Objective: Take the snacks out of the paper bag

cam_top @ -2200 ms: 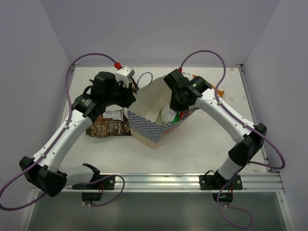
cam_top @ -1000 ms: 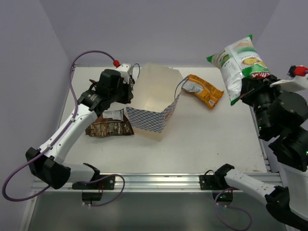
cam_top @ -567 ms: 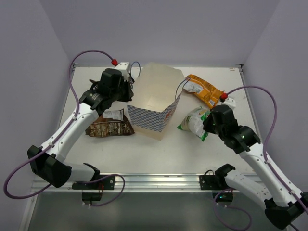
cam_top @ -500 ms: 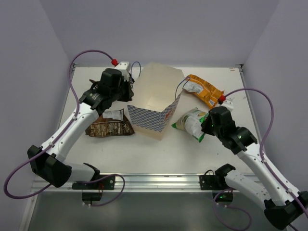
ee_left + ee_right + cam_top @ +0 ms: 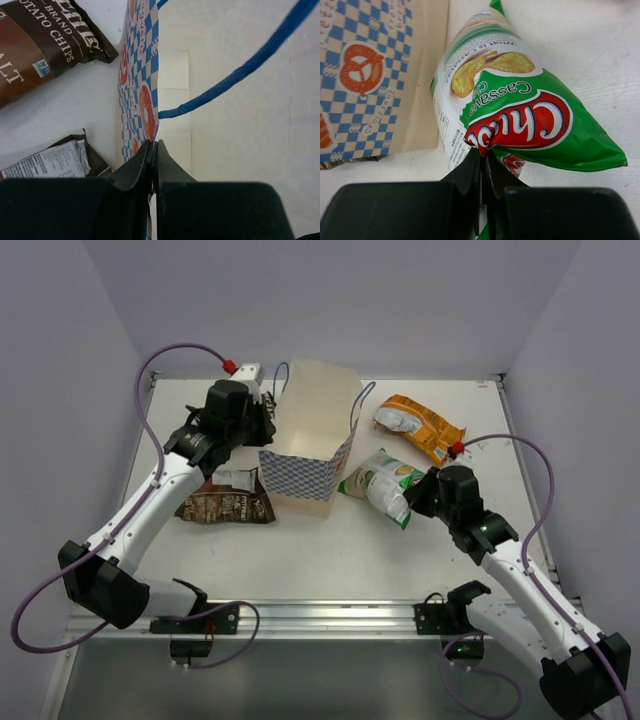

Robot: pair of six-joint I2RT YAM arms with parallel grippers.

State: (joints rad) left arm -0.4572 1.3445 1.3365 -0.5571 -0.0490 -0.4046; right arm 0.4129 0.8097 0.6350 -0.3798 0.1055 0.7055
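Observation:
The cream paper bag (image 5: 310, 435) with its blue-checked band stands open at the table's middle. My left gripper (image 5: 262, 427) is shut on the bag's left rim; the left wrist view shows the paper wall (image 5: 225, 110) pinched between the closed jaws (image 5: 152, 146). My right gripper (image 5: 418, 502) is shut on an edge of the green-and-white snack packet (image 5: 378, 481), which is held over the table just right of the bag. In the right wrist view the packet (image 5: 520, 112) bunches at the gripper (image 5: 482, 151). An orange-yellow packet (image 5: 420, 426) lies behind it. Two dark brown packets (image 5: 225, 504) lie left of the bag.
A blue cord handle (image 5: 240, 70) crosses the bag's mouth. The brown packets (image 5: 45, 45) lie close against the bag's checked side (image 5: 142, 75). The bag's checked wall (image 5: 367, 75) stands just left of the green packet. Purple cables loop over both arms.
My right arm has swung down from high at the right and brought the green-and-white packet over the table beside the bag. The bag has shifted slightly left in my left gripper.

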